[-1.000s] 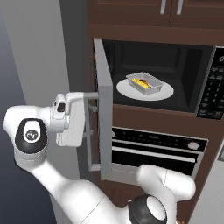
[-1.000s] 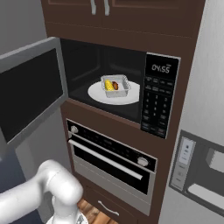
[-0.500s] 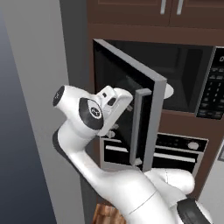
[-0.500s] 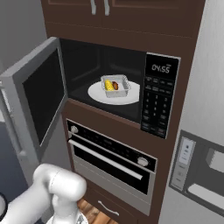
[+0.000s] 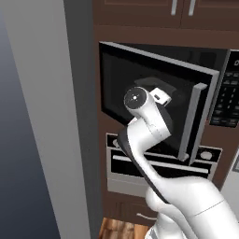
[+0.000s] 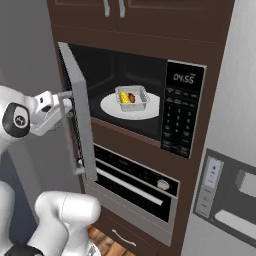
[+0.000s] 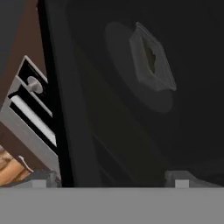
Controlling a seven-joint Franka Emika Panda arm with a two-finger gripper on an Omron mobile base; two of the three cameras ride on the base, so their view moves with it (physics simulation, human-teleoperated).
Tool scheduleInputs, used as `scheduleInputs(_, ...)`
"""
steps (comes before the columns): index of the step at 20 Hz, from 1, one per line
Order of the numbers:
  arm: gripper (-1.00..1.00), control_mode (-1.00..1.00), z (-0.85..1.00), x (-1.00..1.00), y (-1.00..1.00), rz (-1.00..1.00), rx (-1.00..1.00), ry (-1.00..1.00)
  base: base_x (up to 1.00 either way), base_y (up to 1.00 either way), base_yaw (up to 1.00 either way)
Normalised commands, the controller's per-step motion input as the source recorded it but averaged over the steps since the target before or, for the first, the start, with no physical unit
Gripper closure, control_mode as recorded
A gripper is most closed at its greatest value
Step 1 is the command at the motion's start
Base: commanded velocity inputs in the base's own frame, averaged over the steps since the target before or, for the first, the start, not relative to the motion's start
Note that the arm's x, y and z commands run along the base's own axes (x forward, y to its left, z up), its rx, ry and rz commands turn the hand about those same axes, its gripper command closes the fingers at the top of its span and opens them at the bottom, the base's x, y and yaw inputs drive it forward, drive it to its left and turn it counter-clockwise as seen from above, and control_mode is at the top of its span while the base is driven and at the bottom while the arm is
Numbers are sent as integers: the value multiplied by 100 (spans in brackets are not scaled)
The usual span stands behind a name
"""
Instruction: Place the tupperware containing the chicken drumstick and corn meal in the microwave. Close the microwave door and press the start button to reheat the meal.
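The microwave [image 6: 175, 125] holds the tupperware [image 6: 131, 97] on its round white plate [image 6: 112, 107]. Yellow corn [image 6: 124, 99] and the brownish chicken drumstick [image 6: 132, 96] lie inside the container. The microwave door [image 6: 79, 115] stands about half shut, with its handle [image 5: 198, 119] on the free edge. My gripper [image 6: 68, 100] is open against the door's outer glass [image 5: 140, 74], holding nothing. In the hand view its tips [image 7: 111, 179] are spread wide on the dark window, and the tupperware [image 7: 151, 59] shows faintly through it.
A knobbed oven [image 6: 135, 182] sits below the microwave, also seen in the left base view as the oven [image 5: 140, 168]. A tall grey panel [image 5: 46, 116] rises to the left, a fridge dispenser [image 6: 227, 195] sits to the right, and dark cabinets [image 6: 130, 10] hang above.
The microwave door has swung from wide open to about half shut. My arm has followed it round, the hand staying on the door's outer side. The tupperware has not moved.
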Motion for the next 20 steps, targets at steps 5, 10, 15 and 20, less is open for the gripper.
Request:
scheduleInputs(5,-100,-100,-7,98,-40,13,7,-1,0,0,0)
scheduleInputs(10,-100,-100,-1,100,-27,6,0,0,0,0,0)
scheduleInputs(15,-100,-100,11,100,-27,2,0,3,0,0,0)
scheduleInputs(20,-100,-100,23,93,-24,0,0,8,0,0,0)
